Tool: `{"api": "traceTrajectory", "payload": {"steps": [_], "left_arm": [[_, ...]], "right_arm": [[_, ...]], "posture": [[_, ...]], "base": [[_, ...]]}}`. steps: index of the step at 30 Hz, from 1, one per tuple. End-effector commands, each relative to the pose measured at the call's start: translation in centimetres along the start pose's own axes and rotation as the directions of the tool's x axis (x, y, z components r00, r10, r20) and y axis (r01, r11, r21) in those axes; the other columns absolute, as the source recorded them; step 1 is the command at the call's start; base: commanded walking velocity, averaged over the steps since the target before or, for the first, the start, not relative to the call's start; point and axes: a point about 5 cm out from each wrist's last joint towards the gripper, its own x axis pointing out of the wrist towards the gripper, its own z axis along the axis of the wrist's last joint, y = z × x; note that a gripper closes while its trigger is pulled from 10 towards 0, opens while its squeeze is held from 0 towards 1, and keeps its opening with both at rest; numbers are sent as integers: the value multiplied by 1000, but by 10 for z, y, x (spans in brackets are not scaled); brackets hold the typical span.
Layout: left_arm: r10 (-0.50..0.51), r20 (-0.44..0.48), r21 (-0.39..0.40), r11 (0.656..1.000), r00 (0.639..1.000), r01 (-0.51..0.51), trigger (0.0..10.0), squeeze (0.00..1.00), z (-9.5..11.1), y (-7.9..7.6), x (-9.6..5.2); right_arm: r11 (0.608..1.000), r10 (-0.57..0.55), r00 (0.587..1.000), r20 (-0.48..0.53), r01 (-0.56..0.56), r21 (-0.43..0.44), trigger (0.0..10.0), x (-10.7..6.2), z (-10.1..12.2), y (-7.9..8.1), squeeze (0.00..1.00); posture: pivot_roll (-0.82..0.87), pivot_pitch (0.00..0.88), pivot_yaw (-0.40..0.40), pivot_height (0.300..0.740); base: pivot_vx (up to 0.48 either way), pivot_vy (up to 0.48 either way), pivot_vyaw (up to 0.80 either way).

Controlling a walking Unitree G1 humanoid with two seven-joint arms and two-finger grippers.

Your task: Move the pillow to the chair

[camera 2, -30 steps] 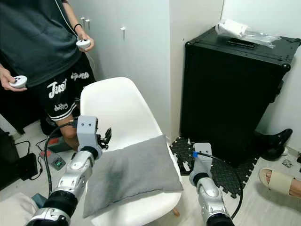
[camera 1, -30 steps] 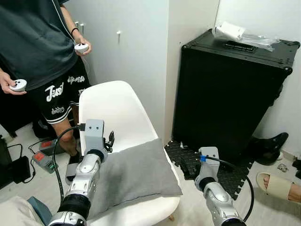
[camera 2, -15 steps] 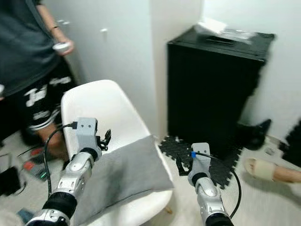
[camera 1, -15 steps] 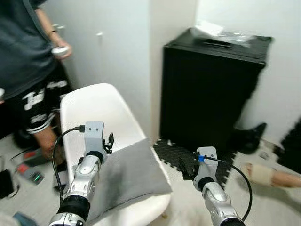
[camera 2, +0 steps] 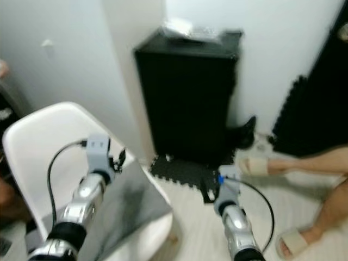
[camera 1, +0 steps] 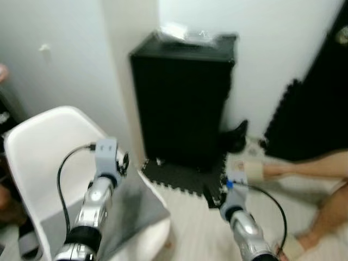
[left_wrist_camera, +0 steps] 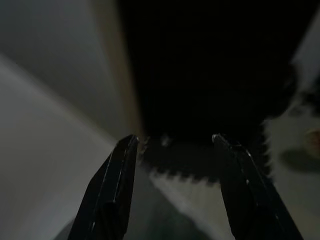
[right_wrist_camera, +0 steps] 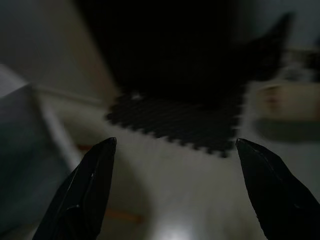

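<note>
Motion blur is smearing both head views under soft, even room light. The tall black box-shaped case (camera 1: 182, 98) is showing no detail. Both wrist views are looking very dim and unfocused.

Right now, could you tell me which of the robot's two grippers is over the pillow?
The left gripper: its arm reaches over the grey pillow on the chair, while the right gripper hangs over bare floor beside it.

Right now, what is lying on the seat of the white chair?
A grey fabric pillow lies on the seat of the white moulded plastic chair, reaching its front edge. The robot's left arm crosses over the pillow and hides part of it; whatever is under the pillow is covered.
</note>
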Motion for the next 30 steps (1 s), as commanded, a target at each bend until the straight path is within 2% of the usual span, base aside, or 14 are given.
{"api": "traceTrajectory", "payload": {"steps": [1, 11, 19, 30], "left_arm": [[26, -25, 18, 1000, 999, -26, 10000, 0, -6, 11, -4], [12, -47, 32, 999, 999, -10, 10000, 0, -11, 10, -7], [11, -79, 37, 999, 997, -8, 10000, 0, -13, 16, -7], [55, -74, 1, 998, 996, -55, 10000, 0, -16, 13, -7]], "right_arm": [[1000, 3, 1000, 14, -3, 9, 10000, 3, 4, 3, 0], [1000, -18, 1000, 2, 18, 18, 10000, 2, 1, 2, 0], [995, -86, 996, 11, 85, 43, 10000, 2, -1, 3, 0], [999, -45, 999, 27, 45, -30, 10000, 9, 11, 3, 0]], "posture": [[-26, 64, 68, 740], [1, 61, 90, 740], [34, 47, 122, 740], [7, 32, 33, 740]], "base": [[0, 0, -800], [0, 0, -800], [0, 0, -800], [0, 0, -800]]}}
